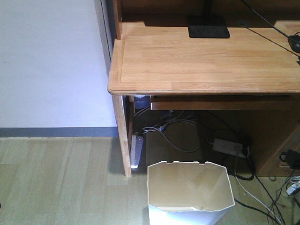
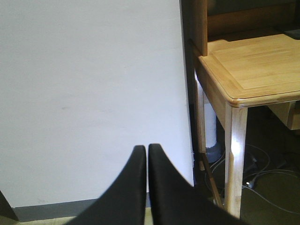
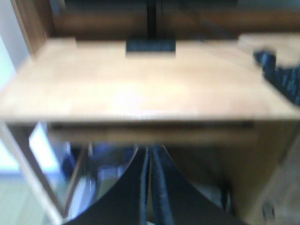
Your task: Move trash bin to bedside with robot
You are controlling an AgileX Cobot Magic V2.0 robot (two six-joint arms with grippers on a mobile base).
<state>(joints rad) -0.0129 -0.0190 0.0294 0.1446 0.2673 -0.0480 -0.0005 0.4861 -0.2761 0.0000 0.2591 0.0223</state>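
Observation:
The white trash bin (image 1: 190,192) stands on the floor at the bottom of the front view, just in front of the wooden desk (image 1: 206,61). Its rim is notched, its inside cream and empty. The bed is out of view. My left gripper (image 2: 147,149) is shut and empty, facing the white wall (image 2: 89,93) beside the desk's left corner (image 2: 243,101). My right gripper (image 3: 151,151) is shut and empty in a blurred view, facing the desk's front edge (image 3: 140,115). Neither gripper shows in the front view.
Under the desk lie tangled cables (image 1: 178,133) and power strips (image 1: 229,146), one upright by the left desk leg (image 1: 123,136). A monitor stand (image 1: 207,26) sits on the desk. Wood-pattern floor (image 1: 56,183) stretches left of the bin, along the wall's grey baseboard (image 1: 56,132).

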